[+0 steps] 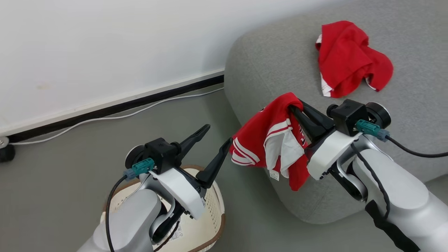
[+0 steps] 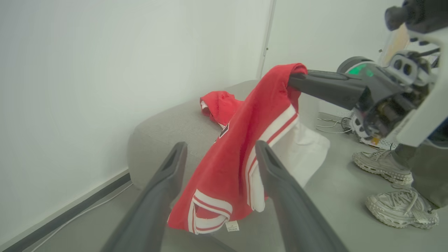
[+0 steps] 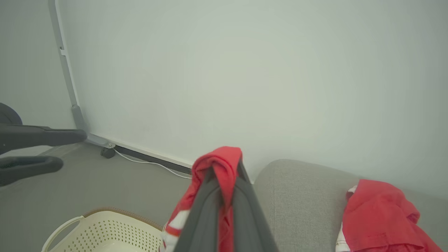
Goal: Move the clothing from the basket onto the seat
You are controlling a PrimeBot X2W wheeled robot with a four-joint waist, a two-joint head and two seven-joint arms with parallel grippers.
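Observation:
A red garment with white panels and striped trim (image 1: 273, 140) hangs from my right gripper (image 1: 296, 105), which is shut on its top fold, beside the rounded near-left edge of the grey seat (image 1: 280, 59). The left wrist view shows this garment (image 2: 238, 154) dangling from the dark fingers (image 2: 325, 85). A second red garment (image 1: 350, 57) lies crumpled on the seat. My left gripper (image 1: 217, 134) is open and holds nothing, above the cream basket (image 1: 213, 206) on the floor. In the right wrist view my right gripper (image 3: 224, 168) pinches the red cloth (image 3: 218, 161).
A white wall with a dark skirting and a white cable (image 1: 115, 115) runs along the floor behind. A caster wheel (image 1: 5, 150) sits at far left. A person's grey shoes (image 2: 399, 203) stand on the floor beside the seat.

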